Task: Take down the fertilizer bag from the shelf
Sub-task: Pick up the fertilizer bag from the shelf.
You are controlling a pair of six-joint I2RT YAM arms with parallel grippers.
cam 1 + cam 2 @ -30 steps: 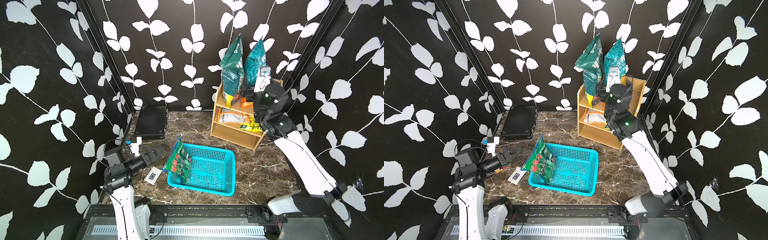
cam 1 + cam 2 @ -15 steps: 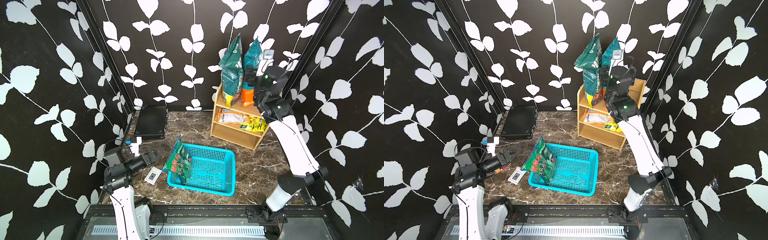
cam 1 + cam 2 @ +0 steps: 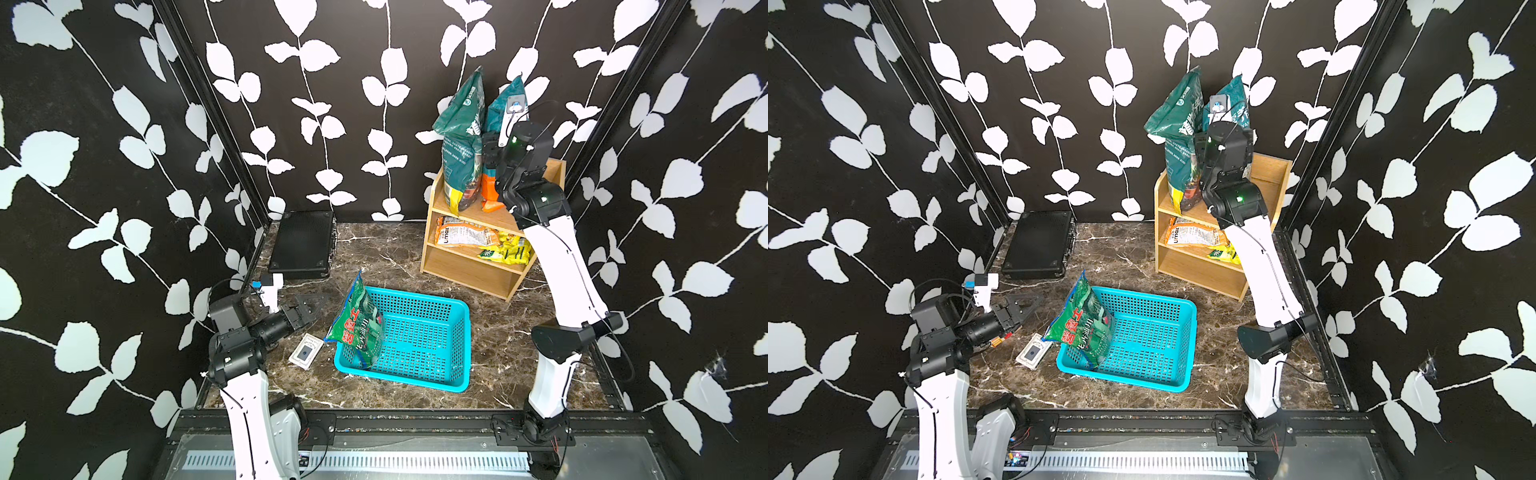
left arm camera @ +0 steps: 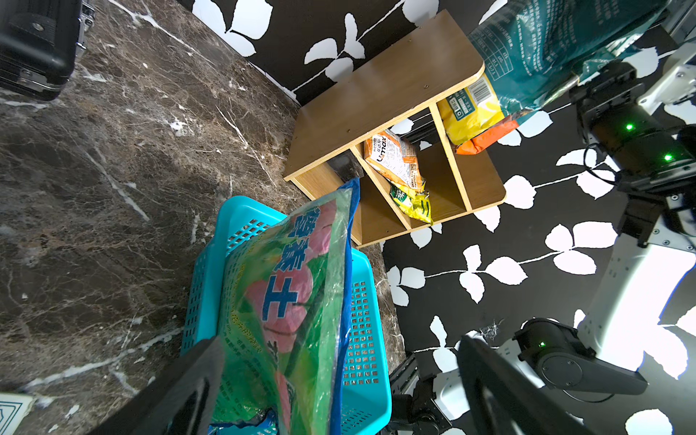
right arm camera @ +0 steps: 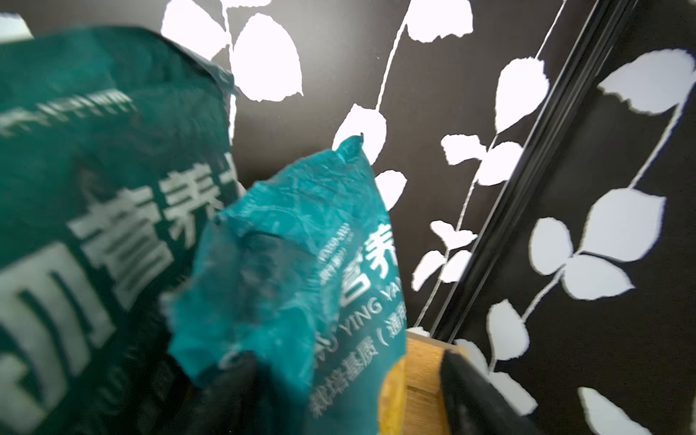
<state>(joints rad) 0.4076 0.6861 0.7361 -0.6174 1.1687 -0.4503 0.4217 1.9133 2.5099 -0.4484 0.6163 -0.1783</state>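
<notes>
The shelf (image 3: 457, 266) sits in the far corner, and two teal bags stand upright on its top tier, propped against the wall behind. They are too tall and soft to stand unaided. The bag (image 3: 495, 115) nearer the open side panel looks to be the one wanted. It has not left the shelf, and the other teal bag (image 3: 459, 137) stands close against it. The right arm stretches up and over so that the right gripper (image 5: 339, 376) meets the bag near its middle, where I judge it fuller and less likely to slip out than at its crumpled top. The jaws straddle it at a middling width. One finger (image 5: 233, 376) lies against the plastic, while a strip of wood shows between the bag and the other, so I would not call it pinched yet. The left gripper (image 3: 311, 306) waits low over the table with its jaws spread wide and nothing in them. It points at the basket (image 3: 415, 293), where a green bag (image 3: 357, 324) leans on the rim; that seems to be where the bags are going. Against a second ago, the right arm has straightened and its wrist has moved forward from the tier's front edge to the bag's middle. The left arm, the basket and both teal bags stand as they did.
</notes>
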